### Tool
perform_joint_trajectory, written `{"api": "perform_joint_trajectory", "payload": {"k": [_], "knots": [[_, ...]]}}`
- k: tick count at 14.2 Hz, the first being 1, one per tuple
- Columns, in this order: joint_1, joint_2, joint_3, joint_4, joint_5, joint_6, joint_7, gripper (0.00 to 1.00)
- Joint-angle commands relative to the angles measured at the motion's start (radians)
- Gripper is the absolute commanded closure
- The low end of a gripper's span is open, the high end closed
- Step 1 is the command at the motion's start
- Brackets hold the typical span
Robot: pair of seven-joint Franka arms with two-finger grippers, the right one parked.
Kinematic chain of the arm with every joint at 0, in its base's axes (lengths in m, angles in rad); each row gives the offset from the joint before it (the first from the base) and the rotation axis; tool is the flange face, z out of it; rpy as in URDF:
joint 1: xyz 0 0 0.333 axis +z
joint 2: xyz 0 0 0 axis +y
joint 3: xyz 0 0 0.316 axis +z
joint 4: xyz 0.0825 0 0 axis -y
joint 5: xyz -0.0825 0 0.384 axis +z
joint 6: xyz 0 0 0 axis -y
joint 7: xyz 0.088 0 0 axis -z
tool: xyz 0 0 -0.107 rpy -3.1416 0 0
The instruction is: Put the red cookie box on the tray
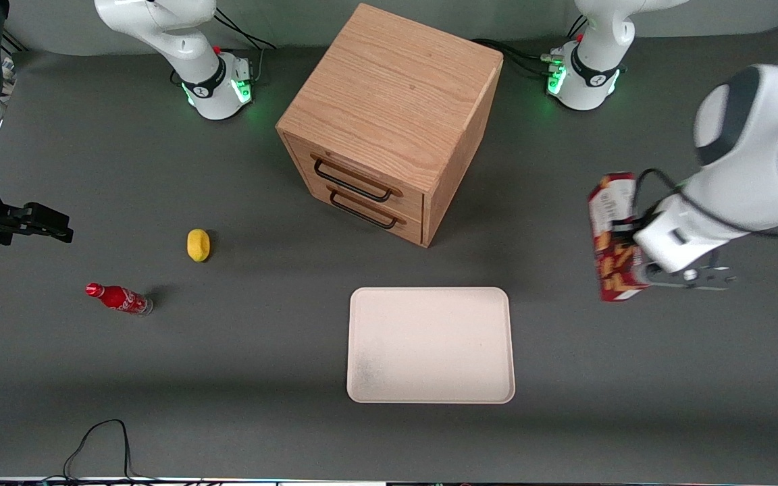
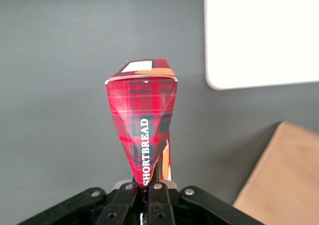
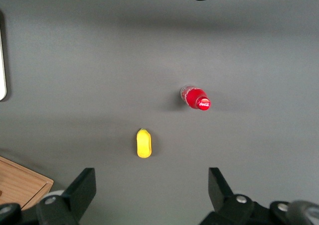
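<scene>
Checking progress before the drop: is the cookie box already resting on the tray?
No: the red cookie box hangs in the gripper above bare table, toward the working arm's end, apart from the tray.

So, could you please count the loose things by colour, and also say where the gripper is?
Red: 2, the red cookie box and the soda bottle
Yellow: 1, the lemon
Cream-white: 1, the tray
Wood-brown: 1, the cabinet
Total: 5
The gripper holds the box above the table, beside the tray.

Wooden cabinet (image 1: 389, 125), two drawers, stands mid-table. Yellow lemon-like object (image 1: 198, 244) and small red soda bottle (image 1: 119, 298) lie toward the parked arm's end, apart.
</scene>
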Motion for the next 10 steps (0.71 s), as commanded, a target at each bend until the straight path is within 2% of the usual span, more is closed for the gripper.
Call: {"api": "perform_joint_trajectory", "payload": {"k": [1, 5, 8, 10], "knots": [[-0.104, 0.231, 0.011, 0.222, 0.010, 0.032, -0.132, 1.00], [-0.172, 0.387, 0.037, 0.275, 0.051, 0.209, -0.134, 1.00], [-0.242, 0.507, 0.109, 0.365, 0.051, 0.288, -0.132, 1.00], [-0.281, 0.547, 0.149, 0.374, 0.051, 0.349, -0.138, 1.00]]}}
